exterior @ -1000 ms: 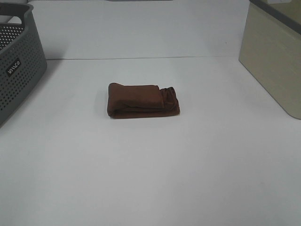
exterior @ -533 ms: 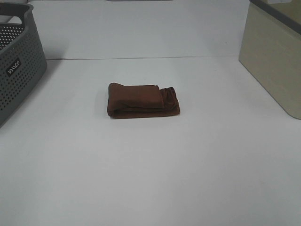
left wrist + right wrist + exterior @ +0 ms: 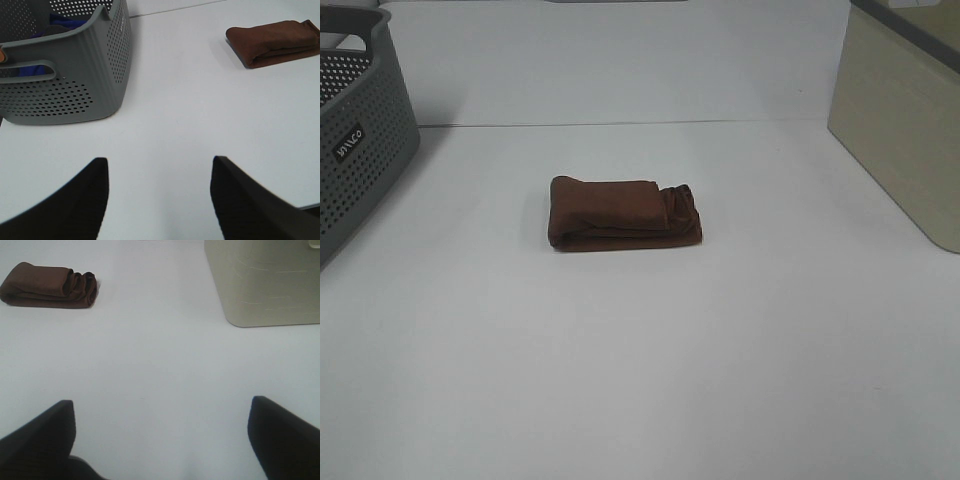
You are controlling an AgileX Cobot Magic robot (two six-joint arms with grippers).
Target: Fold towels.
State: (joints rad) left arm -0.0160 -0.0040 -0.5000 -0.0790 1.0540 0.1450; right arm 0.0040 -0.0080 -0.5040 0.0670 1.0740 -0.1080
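1. A dark brown folded cloth towel (image 3: pixel 624 212) lies flat near the middle of the white table surface (image 3: pixel 640 380); its rolled, layered end faces right and its smooth fold faces left.
2. A grey perforated plastic basket (image 3: pixel 355 130) stands at the far left of the table, well apart from the towel. The left wrist view shows blue fabric (image 3: pixel 67 23) inside it, and an open handle slot in its wall.
3. A beige smooth-sided plastic bin (image 3: pixel 905 120) stands at the far right, also well apart from the towel.
4. The left gripper (image 3: pixel 159 200) hangs above bare table on the near left, its two black fingers (image 3: pixel 75 205) partly open with nothing between them; the basket sits just beyond it and the towel farther off to the right.
5. The right gripper (image 3: pixel 162 440) hangs above bare table on the near right, likewise released, its dark fingers (image 3: pixel 35 440) wide apart and empty; the bin lies ahead on its right and the towel ahead on its left.
6. Neither arm appears in the high exterior view.
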